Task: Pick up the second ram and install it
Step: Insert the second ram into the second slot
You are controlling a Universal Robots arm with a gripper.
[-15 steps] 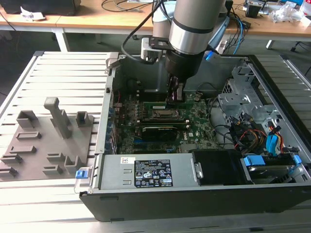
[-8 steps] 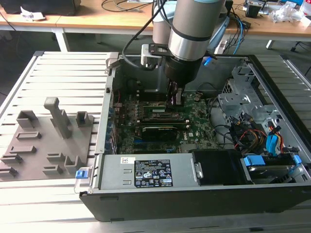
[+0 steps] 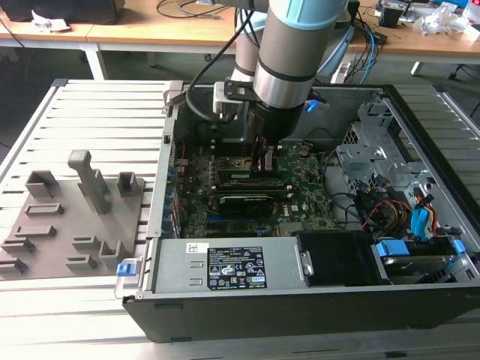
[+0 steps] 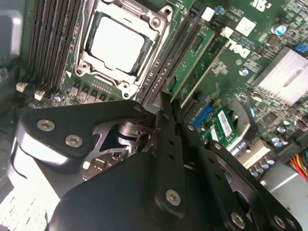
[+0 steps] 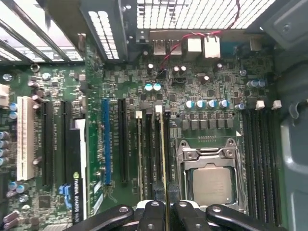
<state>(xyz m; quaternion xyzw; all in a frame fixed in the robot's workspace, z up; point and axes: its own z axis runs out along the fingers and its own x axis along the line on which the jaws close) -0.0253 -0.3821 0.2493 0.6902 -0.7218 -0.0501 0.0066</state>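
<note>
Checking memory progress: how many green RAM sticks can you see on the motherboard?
2. One long green memory stick with dark chips lies seated in a slot; the second stick, edge-on, is clamped in the gripper over slots nearer the silver processor. The gripper may hide others.

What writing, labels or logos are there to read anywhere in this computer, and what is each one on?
Big label on the grey metal cover: print too small to read.
Small white sticker beside it: too small to read.
White logo on the motherboard: a brand mark, left unquoted.
White lettering on the black expansion card: also a brand mark, left unquoted.
</note>
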